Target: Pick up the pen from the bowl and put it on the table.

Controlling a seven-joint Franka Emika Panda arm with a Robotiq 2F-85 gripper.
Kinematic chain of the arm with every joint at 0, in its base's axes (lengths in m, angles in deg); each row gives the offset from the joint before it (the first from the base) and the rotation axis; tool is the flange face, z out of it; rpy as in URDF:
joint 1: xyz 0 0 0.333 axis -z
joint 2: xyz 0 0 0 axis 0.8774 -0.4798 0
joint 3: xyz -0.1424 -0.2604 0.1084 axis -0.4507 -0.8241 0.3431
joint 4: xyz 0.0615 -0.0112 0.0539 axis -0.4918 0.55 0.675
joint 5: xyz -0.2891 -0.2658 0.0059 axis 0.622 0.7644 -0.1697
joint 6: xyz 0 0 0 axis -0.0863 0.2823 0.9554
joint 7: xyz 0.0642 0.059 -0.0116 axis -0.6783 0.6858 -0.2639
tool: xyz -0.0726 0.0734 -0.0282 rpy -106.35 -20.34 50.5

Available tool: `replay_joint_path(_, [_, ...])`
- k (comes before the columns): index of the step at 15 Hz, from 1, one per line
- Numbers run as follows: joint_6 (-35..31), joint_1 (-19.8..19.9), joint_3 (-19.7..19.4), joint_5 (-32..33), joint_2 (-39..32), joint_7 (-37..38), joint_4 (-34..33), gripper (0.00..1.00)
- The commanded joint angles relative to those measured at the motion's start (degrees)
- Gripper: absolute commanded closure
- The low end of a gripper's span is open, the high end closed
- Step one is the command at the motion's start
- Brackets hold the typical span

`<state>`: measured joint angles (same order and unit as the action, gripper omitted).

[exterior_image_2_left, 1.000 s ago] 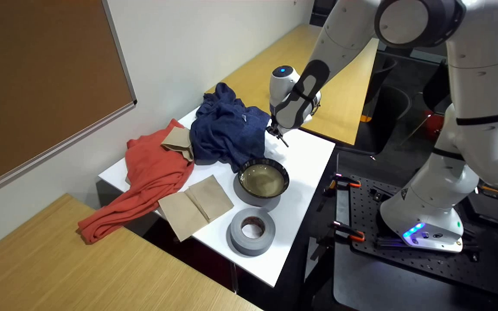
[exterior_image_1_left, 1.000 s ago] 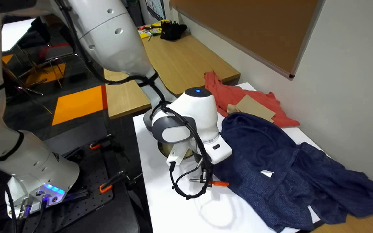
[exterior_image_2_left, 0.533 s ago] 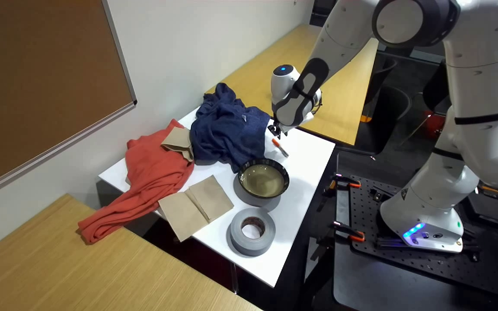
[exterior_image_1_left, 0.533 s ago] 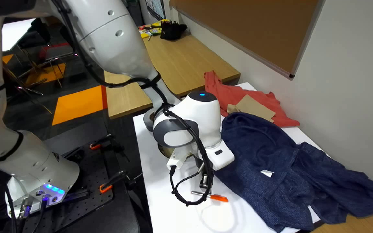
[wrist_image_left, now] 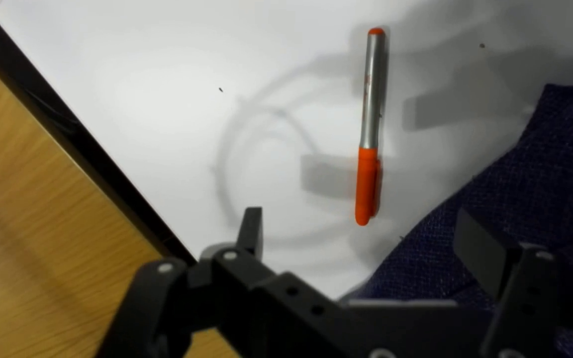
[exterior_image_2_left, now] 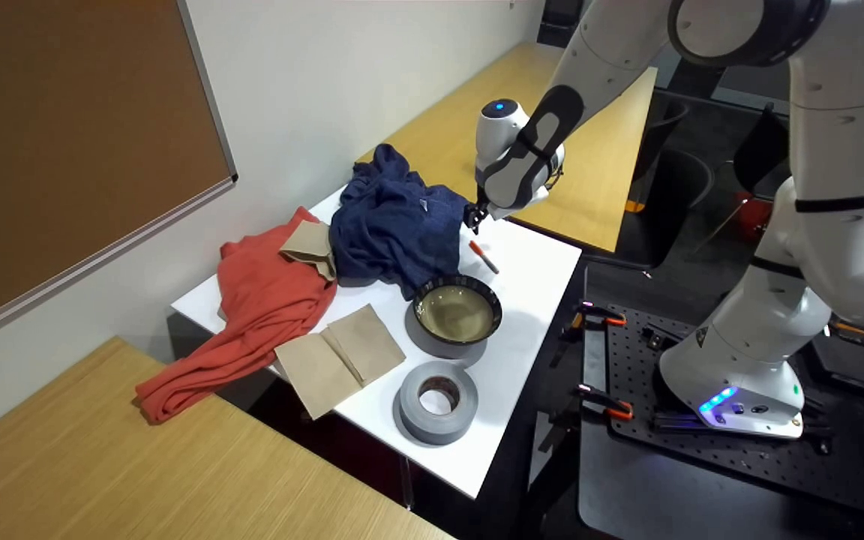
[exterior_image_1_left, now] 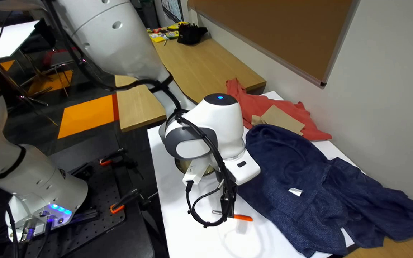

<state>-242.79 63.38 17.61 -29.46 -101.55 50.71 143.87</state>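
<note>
The black fingers (wrist_image_left: pixel 252 233) of the two-finger gripper (wrist_image_left: pixel 368 240) are spread wide above the flat white table (wrist_image_left: pixel 142 99). Just ahead of them, the slim orange-and-silver pen (wrist_image_left: pixel 370 114) is positioned flat on the table, outside the round, black-rimmed, tan-lined bowl (exterior_image_2_left: pixel 456 315). The gripper is pointed downward near the crumpled navy cloth (exterior_image_2_left: pixel 394 232). In both exterior views, the white-and-grey jointed arm (exterior_image_2_left: pixel 604 67) is extended over the table, its forearm (exterior_image_1_left: pixel 127 50) sloped down.

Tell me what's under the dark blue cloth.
The dark blue cloth lies on the white table, one end over a wooden desk. Anything else beneath would be hidden. The pen lies uncovered beside it.
</note>
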Motion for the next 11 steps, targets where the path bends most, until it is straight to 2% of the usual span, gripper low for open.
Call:
replay_joint_path(1, [-1.63, -1.07, -1.97, 2.63, 6.5, -0.92, 5.39, 0.0])
replay_joint_path(6, [-2.49, -1.09, -3.35, 6.23, 11.8, -0.82, 9.24, 0.0])
replay_joint_path(7, [-0.89, 0.09, -1.93, 5.04, 7.72, 0.08, 5.54, 0.0])
replay_joint_path(11, [-1.04, 0.25, -1.98, 5.69, 9.99, 0.09, 7.25, 0.0])
